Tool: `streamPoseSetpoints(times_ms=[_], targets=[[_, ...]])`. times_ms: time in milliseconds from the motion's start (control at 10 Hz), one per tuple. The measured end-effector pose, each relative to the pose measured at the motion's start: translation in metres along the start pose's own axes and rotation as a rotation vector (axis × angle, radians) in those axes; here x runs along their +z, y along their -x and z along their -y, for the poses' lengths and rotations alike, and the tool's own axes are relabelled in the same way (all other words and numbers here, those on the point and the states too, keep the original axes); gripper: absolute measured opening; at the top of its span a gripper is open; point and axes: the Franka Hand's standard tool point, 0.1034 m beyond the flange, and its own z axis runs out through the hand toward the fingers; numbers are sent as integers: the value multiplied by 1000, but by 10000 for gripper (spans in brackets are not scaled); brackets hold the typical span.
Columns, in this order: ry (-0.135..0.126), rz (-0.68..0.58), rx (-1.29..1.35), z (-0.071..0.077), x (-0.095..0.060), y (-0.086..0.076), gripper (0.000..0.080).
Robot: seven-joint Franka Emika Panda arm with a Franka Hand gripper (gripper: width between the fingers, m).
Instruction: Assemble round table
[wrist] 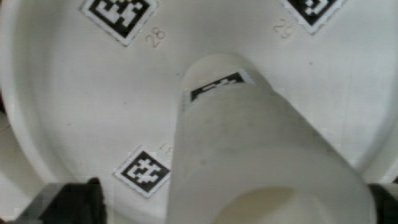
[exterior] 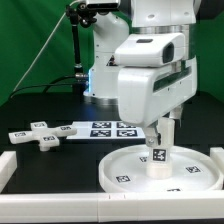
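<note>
The gripper (exterior: 160,138) hangs spread wide around the upright leg (exterior: 158,156) standing on the round disc (exterior: 125,168), the cross-shaped foot (exterior: 36,134) well apart.

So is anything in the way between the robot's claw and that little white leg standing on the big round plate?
No, nothing visible. The open gripper sits right over the leg, which stands upright in the middle of the round disc. The cross-shaped foot lies off toward the exterior view's left, clear of them.

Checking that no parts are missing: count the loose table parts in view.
3. The disc lies on the table, the leg stands upright at its middle, and the foot lies apart toward the exterior view's left. Nothing seems hidden.
</note>
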Motion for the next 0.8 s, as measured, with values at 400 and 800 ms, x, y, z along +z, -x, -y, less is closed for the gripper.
streamPoseSetpoints(times_ms=[400,800], targets=[[4,11,-208,-2,1,4,649],[-15,22,-185,3,3,7,412]])
